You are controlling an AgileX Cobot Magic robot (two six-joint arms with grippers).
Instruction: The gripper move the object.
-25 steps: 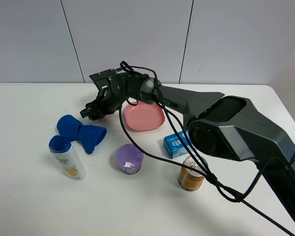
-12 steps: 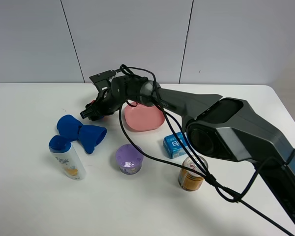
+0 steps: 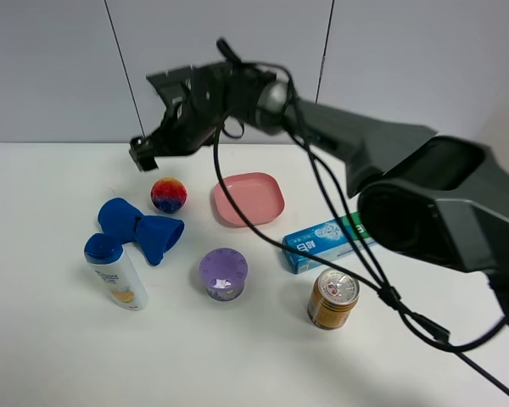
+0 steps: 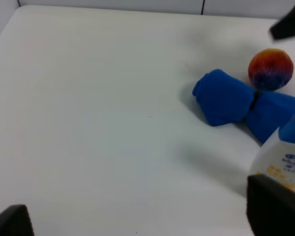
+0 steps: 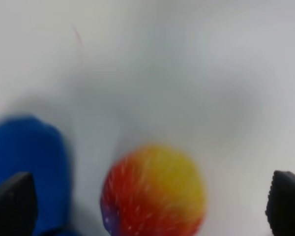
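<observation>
Multicoloured ball [image 3: 168, 195] sits loose on the white table [image 3: 51, 339], nothing gripping it. Blue bow-shaped item [image 3: 140, 229] is just beside it at 7 o'clock, pink plate [image 3: 248, 199] at 3 o'clock, purple lidded tub [image 3: 222, 273] at 5 o'clock. Right gripper [image 3: 142, 154] hangs clear of the table at 11 o'clock from the ball, jaws wide apart, empty. Left gripper [image 4: 142, 215]: also spread wide, holding nothing. Blue-capped white bottle [image 3: 114, 271] stands beside the blue item.
</observation>
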